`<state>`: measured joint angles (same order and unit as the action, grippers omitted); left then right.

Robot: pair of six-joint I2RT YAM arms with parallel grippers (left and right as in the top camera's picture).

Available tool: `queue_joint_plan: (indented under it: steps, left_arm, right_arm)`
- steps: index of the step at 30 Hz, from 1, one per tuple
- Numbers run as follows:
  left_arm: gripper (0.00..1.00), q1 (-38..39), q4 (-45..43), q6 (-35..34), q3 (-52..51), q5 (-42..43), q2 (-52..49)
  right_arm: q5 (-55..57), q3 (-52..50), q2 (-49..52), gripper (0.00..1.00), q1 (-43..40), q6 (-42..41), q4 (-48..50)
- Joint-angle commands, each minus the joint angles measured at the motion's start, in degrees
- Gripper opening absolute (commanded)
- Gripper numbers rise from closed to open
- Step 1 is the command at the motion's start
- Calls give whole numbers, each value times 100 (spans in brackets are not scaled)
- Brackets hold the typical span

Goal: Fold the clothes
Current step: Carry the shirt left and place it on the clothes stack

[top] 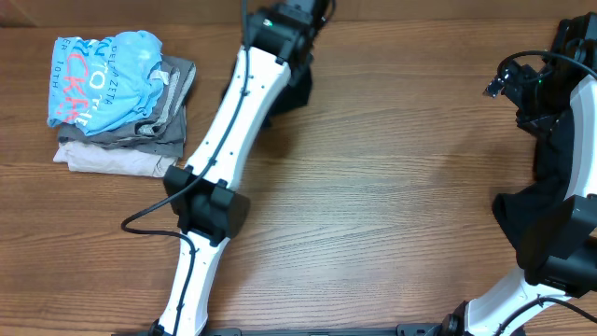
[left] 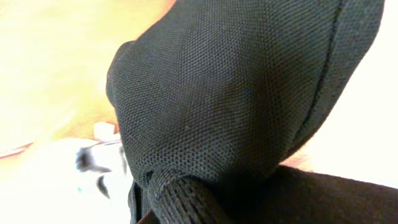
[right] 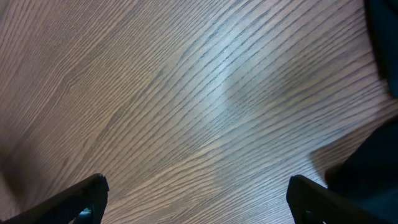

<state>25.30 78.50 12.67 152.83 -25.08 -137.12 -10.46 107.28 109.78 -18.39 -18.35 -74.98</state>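
L hand (top: 293,62) — blk garment (left: 236,93) in grip

Quick tally: a black garment (top: 298,93) up top, a second black garment (top: 536,210) at the right, that's two. One stack (top: 179,89), three folded pieces: blue shirt (top: 107,79), grey garment (top: 160,133), beige garment (top: 107,161). Left arm (top: 229,131), right arm (top: 508,303), two arms. One table (top: 392,187)
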Motion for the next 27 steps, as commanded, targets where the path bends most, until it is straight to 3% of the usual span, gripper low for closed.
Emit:
queue_joint_plan:
  steps: [1,9,16,22,25,27]
  left_arm:
    - [4,-439,216,411,743,-1108,321]
    - [4,-1764,-7,1005,1224,-1333,321]
    - [4,-3633,-448,1902,1222,1307,321]
    - [4,-4647,-376,2938,1147,2959,321]
    - [4,-4953,-411,3794,866,3703,319]
    - [4,-5021,-713,3967,520,3965,319]
  right_arm:
    - [33,-20,-2,96,7,37,33]
    - [26,-20,-2,96,7,31,0]
    - [7,-20,-2,96,7,28,-33]
    - [-11,-20,-2,96,7,-105,-87]
    - [-11,-20,-2,96,7,-122,-144]
    - [-11,-20,-2,96,7,-125,-210]
